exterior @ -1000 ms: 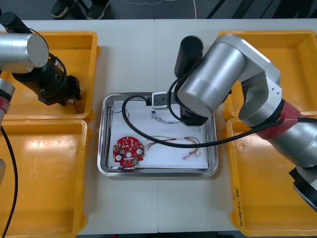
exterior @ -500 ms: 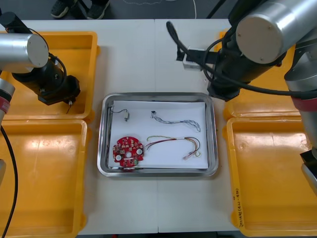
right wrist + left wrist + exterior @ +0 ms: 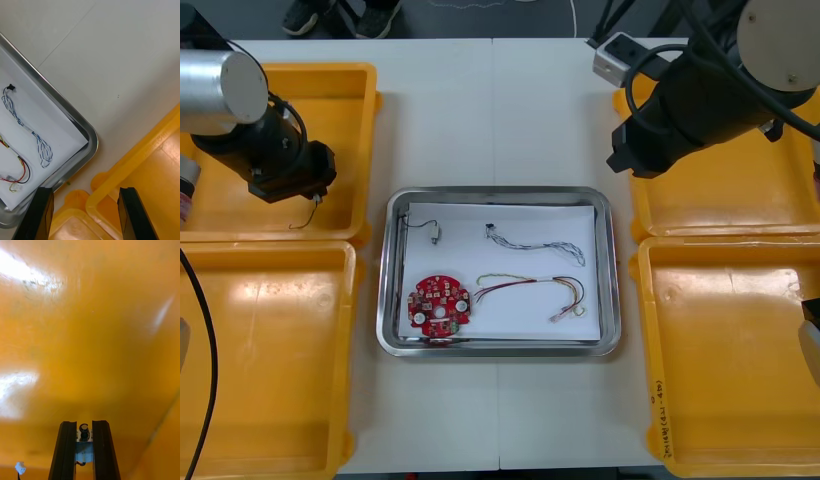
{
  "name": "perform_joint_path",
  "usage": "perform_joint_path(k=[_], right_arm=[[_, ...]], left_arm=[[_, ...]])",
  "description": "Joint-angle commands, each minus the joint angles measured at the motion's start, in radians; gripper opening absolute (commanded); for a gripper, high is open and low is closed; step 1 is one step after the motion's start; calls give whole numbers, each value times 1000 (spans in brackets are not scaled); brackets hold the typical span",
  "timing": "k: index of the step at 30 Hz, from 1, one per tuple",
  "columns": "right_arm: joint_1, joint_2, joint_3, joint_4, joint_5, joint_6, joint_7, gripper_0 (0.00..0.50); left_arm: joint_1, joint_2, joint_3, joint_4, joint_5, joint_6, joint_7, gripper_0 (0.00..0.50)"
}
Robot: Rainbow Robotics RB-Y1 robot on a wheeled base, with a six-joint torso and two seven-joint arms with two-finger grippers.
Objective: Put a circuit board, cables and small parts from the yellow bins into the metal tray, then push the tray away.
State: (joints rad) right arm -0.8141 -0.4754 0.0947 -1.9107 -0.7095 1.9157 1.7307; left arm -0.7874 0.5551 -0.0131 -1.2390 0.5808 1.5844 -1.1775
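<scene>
My left gripper (image 3: 313, 193) hangs over the far left yellow bin (image 3: 340, 100). In the left wrist view it (image 3: 84, 427) is shut on a small metal part (image 3: 84, 444), and a thin wire (image 3: 307, 216) dangles from that part. The metal tray (image 3: 610, 290) in the middle holds a round red circuit board (image 3: 440, 305), a blue and white cable (image 3: 537, 244), a red and yellow cable (image 3: 530, 288) and a small metal part (image 3: 436, 235). My right gripper (image 3: 625, 160) is open (image 3: 88, 215) beyond the tray's far right corner (image 3: 92, 144), by the far right bin's rim.
Two yellow bins flank the tray on each side: near left (image 3: 270, 350), far right (image 3: 750, 190) and near right (image 3: 730, 350). A white connector (image 3: 20, 467) hangs at the end of the held part's wire. Shoes show beyond the table's far edge.
The right arm has swung from above the tray out to the far right bin. The left gripper has shut on the small metal part and risen a little, the wire now dangling.
</scene>
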Motion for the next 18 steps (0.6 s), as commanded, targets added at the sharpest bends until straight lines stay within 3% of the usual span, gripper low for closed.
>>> perform_joint_path(k=[1, 8, 18], right_arm=[[53, -68, -58, -67, -21, 4, -97, 500], [133, -95, -116, -108, -42, 4, -201, 500], [259, -146, -170, -182, -74, 4, -315, 500]], left_arm=[[-6, 3, 96, -132, -19, 72, -93, 0], [-6, 3, 174, -269, -32, 161, -83, 0], [-6, 6, 182, -398, -35, 278, -48, 0]])
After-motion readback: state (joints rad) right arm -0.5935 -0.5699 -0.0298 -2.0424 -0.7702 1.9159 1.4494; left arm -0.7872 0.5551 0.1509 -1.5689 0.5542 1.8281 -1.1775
